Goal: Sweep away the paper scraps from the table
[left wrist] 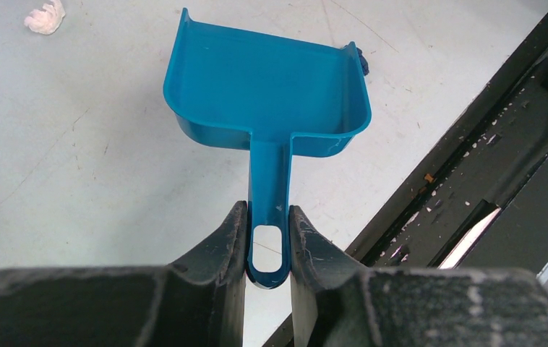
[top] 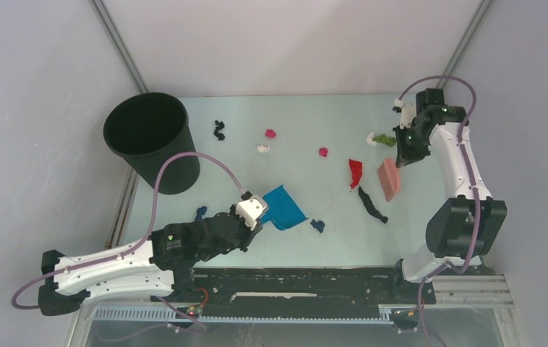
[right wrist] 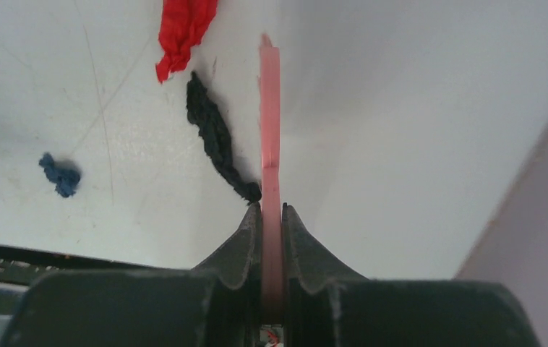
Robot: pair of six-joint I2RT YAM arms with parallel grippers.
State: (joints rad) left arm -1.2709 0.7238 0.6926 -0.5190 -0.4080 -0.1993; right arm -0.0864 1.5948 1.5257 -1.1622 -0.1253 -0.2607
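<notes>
My left gripper [top: 255, 218] is shut on the handle of the blue dustpan [top: 283, 207], whose pan [left wrist: 267, 87] is held above the table [top: 307, 116]. My right gripper [top: 403, 160] is shut on the pink brush [top: 389, 178], seen edge-on in the right wrist view [right wrist: 270, 130]. Paper scraps lie scattered: red [top: 356, 172] and black [top: 372, 204] ones left of the brush, a dark blue one [top: 317, 225] by the pan's right corner, another blue one [top: 201, 212], pink ones [top: 270, 133] [top: 323, 152], a white one [top: 262, 149], a black one [top: 219, 130], and a green-white one [top: 381, 138].
A black bin [top: 152, 141] stands at the far left corner. A black rail [top: 307, 285] runs along the near edge. Grey-white walls close in the table on three sides.
</notes>
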